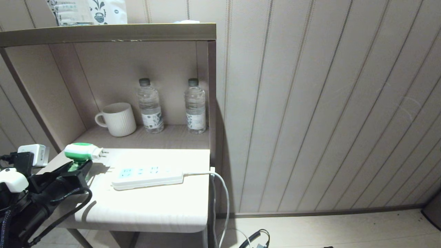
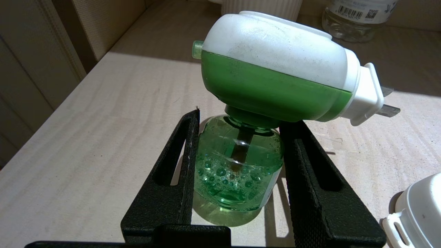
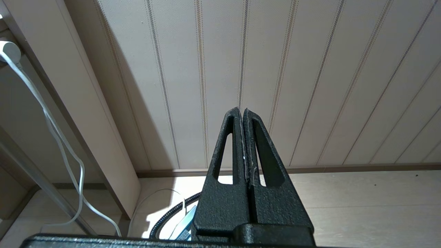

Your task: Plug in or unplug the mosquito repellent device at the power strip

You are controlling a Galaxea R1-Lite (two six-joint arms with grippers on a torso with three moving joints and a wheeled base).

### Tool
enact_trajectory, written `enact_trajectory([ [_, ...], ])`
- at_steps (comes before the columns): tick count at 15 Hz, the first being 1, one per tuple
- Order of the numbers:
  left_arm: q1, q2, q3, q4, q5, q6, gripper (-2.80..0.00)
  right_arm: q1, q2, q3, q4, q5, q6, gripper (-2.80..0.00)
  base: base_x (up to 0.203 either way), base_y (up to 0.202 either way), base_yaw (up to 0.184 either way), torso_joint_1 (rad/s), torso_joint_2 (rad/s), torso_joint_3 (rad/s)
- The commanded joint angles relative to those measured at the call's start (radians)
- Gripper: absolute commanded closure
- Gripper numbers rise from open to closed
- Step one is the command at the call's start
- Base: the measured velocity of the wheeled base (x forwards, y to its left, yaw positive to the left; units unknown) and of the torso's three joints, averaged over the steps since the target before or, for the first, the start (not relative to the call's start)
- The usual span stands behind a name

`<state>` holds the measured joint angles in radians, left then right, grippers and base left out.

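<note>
The mosquito repellent device point(image 1: 81, 152) hangs over the left end of the white table point(image 1: 148, 210). It has a white-and-green head point(image 2: 275, 65) and a translucent green bottle point(image 2: 237, 172), and its two metal prongs point(image 2: 387, 110) point toward the power strip point(image 1: 148, 175). My left gripper point(image 1: 76, 169) point(image 2: 243, 119) is shut on the bottle, one black finger on each side. The bottle casts a green shadow on the table below it. The strip lies flat mid-table with its sockets facing up and nothing plugged in. My right gripper point(image 3: 242, 110) is shut on nothing, low by the wall.
A white mug point(image 1: 117, 119) and two clear water bottles point(image 1: 150, 106) point(image 1: 195, 106) stand at the back of the cabinet niche. The strip's white cable point(image 1: 222, 193) drops over the table's right edge. A white camera point(image 1: 32, 153) sits on my left arm at the far left.
</note>
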<state>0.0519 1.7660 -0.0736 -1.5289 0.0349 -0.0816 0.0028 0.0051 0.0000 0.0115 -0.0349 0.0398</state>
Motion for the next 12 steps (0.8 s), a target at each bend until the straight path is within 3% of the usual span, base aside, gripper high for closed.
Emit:
enact_trajectory([
  [1, 0.000, 0.007, -0.002, -0.041, 0.000, -0.001, 0.00, 0.000, -0.001, 0.000, 0.001, 0.000, 0.000, 0.00, 0.000, 0.000, 0.000, 0.000, 0.00, 0.000],
  [6, -0.001, -0.017, -0.011, -0.041, -0.004, -0.018, 0.00, 0.000, -0.001, 0.000, 0.001, 0.000, 0.000, 0.00, 0.000, 0.000, 0.000, 0.000, 0.00, 0.000],
  [8, -0.001, -0.031, -0.014, -0.041, -0.009, -0.060, 0.00, 0.000, -0.001, 0.000, 0.000, 0.000, 0.000, 0.00, 0.000, 0.000, 0.000, 0.000, 0.00, 0.000],
  [12, -0.005, -0.055, -0.021, -0.041, -0.034, -0.086, 0.00, 0.000, -0.001, 0.000, 0.000, 0.000, 0.000, 0.00, 0.000, 0.000, 0.000, 0.000, 0.00, 0.000],
])
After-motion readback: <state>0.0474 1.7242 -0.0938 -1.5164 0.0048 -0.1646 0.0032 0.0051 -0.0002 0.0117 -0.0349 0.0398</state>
